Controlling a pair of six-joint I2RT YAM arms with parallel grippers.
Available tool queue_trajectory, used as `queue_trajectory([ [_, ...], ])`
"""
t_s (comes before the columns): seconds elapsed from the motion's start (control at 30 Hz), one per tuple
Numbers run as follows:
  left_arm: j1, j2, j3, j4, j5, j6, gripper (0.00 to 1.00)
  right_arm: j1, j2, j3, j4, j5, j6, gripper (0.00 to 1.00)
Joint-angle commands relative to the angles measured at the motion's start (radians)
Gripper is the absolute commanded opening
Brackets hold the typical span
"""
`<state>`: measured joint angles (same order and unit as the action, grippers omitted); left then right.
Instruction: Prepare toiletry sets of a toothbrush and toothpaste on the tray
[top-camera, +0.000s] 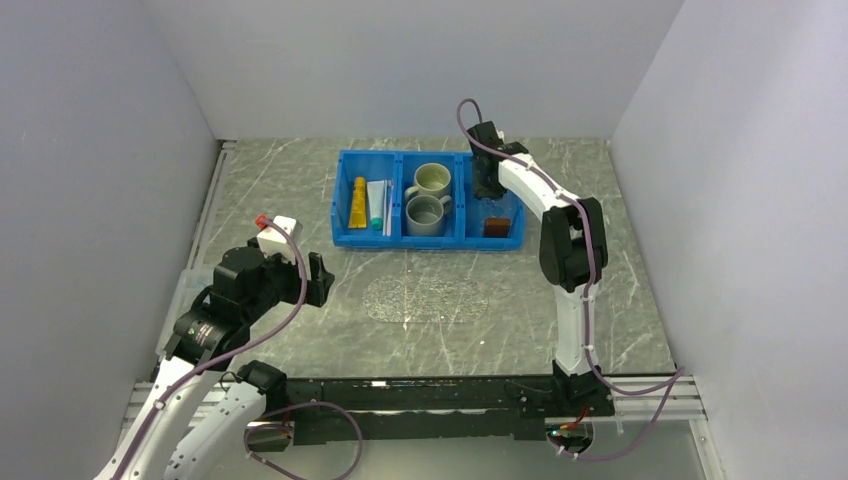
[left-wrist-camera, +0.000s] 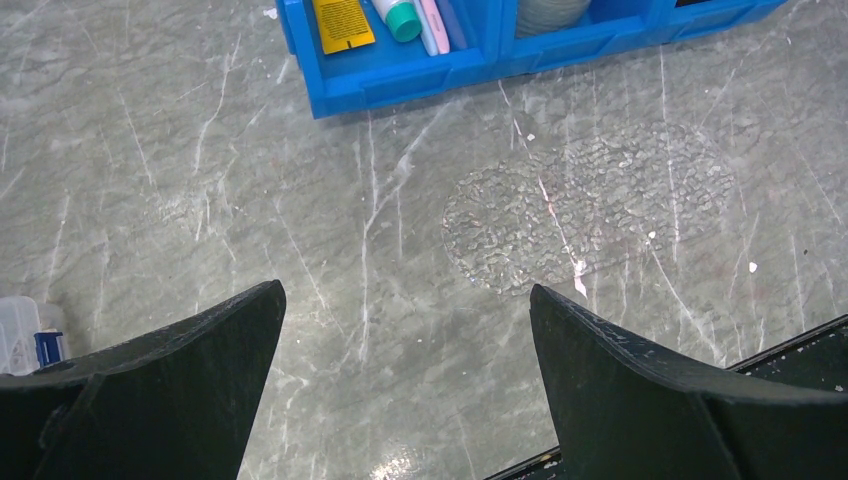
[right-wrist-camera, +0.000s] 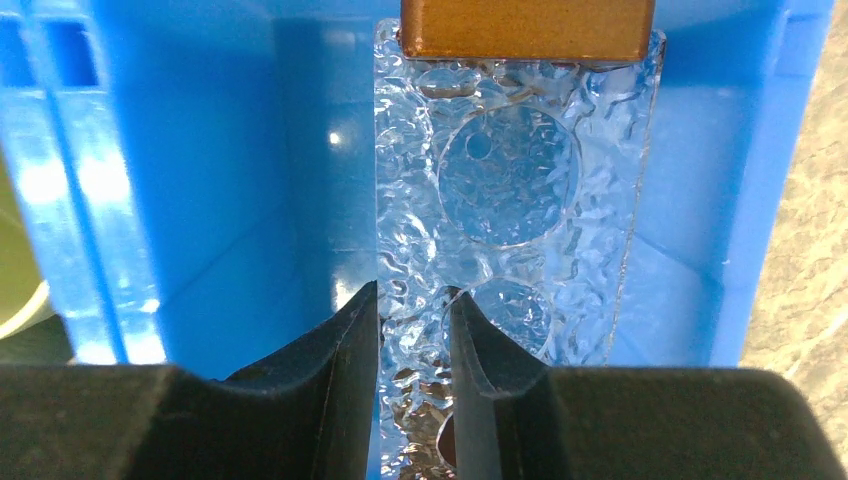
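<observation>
The clear pebbled tray (right-wrist-camera: 510, 180) lies in the right compartment of the blue bin (top-camera: 345, 240), with one brown block handle (right-wrist-camera: 525, 28) at its near end, also showing in the top view (top-camera: 497, 227). My right gripper (right-wrist-camera: 413, 300) reaches into that compartment (top-camera: 488, 185), its jaws closed narrowly on the tray's far end. The yellow-orange toothpaste (top-camera: 357, 203), the white toothpaste with a teal cap (top-camera: 376, 205) and the pale pink toothbrush (top-camera: 388, 207) lie in the bin's left compartment. My left gripper (left-wrist-camera: 405, 300) is wide open and empty above the table's left side (top-camera: 318, 278).
Two mugs (top-camera: 432, 180) (top-camera: 428, 215) fill the bin's middle compartment. A pebbled oval patch (top-camera: 425, 298) marks the table in front of the bin. A small clear container (left-wrist-camera: 25, 335) sits at the table's left edge. Grey walls enclose three sides.
</observation>
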<state>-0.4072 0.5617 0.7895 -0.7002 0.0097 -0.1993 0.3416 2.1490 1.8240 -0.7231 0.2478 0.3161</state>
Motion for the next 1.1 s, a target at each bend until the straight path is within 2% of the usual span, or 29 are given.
queue_trajectory([
  [0.0, -0.004, -0.008, 0.002, 0.03, -0.008, 0.014, 0.99, 0.019, -0.055, 0.081, -0.008, 0.084, -0.02, 0.0],
  [0.47, -0.004, -0.021, 0.002, 0.031, -0.007, 0.013, 0.99, 0.087, -0.195, 0.099, -0.104, 0.179, 0.003, 0.0],
  [1.07, -0.004, -0.052, 0.008, 0.017, -0.007, 0.005, 0.99, 0.233, -0.535, -0.125, -0.206, 0.164, 0.131, 0.0],
])
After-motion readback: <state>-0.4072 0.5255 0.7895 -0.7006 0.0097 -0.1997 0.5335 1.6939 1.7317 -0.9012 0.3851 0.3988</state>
